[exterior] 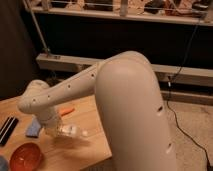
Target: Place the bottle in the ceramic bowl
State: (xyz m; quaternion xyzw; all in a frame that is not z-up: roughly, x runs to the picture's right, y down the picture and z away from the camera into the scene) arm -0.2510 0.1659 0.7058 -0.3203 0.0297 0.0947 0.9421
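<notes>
While the white arm point(127, 105) fills the foreground and reaches down to the left, the wooden table point(87, 152) lies beneath it. The ceramic bowl point(25, 156) sits at the table's near left corner, with a blue sponge point(33, 128) behind it. The bottle point(71, 132) is held on its side above the tabletop, right of the bowl and apart from it. The gripper point(59, 131) is raised over the table, jaws closed on the bottle's left end. An orange carrot point(66, 111) lies just behind.
</notes>
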